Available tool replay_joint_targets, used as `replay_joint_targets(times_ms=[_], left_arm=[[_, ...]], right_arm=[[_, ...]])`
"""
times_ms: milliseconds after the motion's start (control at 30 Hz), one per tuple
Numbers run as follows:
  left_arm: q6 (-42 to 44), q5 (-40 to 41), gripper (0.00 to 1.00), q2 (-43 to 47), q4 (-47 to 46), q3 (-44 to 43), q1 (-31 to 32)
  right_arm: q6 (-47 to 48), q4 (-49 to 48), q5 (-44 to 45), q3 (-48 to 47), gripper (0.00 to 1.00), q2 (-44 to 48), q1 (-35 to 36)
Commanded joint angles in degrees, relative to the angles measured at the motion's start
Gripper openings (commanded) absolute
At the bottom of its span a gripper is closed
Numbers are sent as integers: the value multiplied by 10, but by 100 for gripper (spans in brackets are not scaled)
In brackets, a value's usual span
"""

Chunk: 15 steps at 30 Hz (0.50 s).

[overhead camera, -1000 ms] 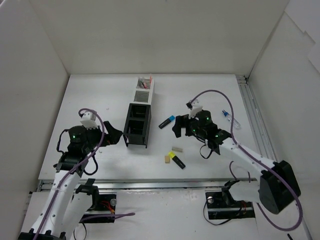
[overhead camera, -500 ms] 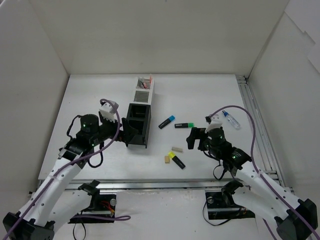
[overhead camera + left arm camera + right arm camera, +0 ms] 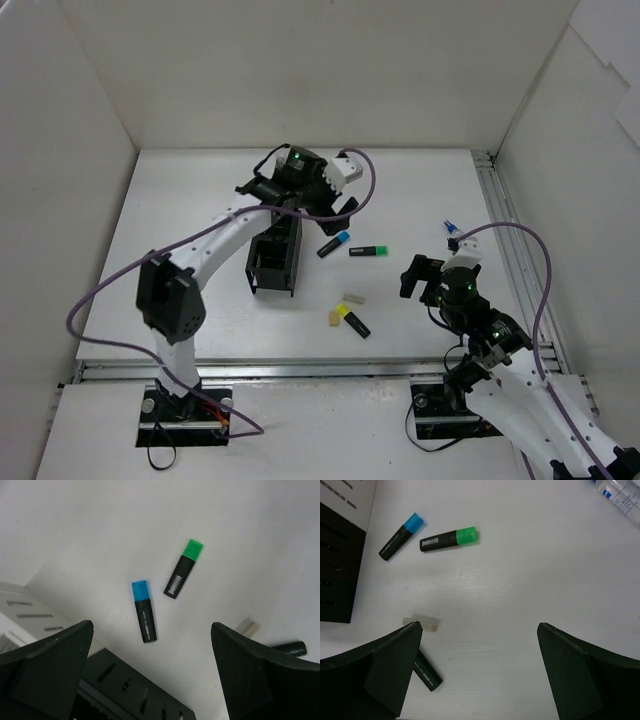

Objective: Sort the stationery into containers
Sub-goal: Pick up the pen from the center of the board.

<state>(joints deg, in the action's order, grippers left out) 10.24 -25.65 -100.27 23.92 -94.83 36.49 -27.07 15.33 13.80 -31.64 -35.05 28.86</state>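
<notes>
We are holding the left gripper (image 3: 336, 208) out past the containers (image 3: 262, 278), with its jaws spread wide and gripping nothing. It is hanging above the blue-capped highlighter (image 3: 143, 611) and the green-capped highlighter (image 3: 182, 569), which are lying near each other on the tabletop (image 3: 180, 210) just to the right of the row. We judge this to be a line-up for picking the blue one, since it is the nearer of the two to the black boxes.

The right gripper (image 3: 414, 275) is hovering closer to our bases, its jaws likewise wide apart and empty. It is looking down on the same scatter. The yellow-capped highlighter (image 3: 352, 320) and the eraser blocks (image 3: 354, 298) are lying loose between it and the row, so we are reading that cluster as its share.

As for room, the blue highlighter's dark end is sitting near the black box wall, so we are expecting a tight descent on that side. The green one has bare tabletop all around it. A small clear bottle (image 3: 453, 231) is lying near the rail (image 3: 505, 235) at the right edge, well apart from the rest. Both arms are facing one patch, so we are minding the gap between them.
</notes>
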Motion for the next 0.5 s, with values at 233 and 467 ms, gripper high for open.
replay_joint_targets(times_ms=[233,467], left_arm=[[66,17,98,-280,156,-315,-2],[57,56,98,-294,115,-244,-2]], right_arm=[[-1,44,26,-33,98,17,-16],[2,61,25,-26,98,27,-20]])
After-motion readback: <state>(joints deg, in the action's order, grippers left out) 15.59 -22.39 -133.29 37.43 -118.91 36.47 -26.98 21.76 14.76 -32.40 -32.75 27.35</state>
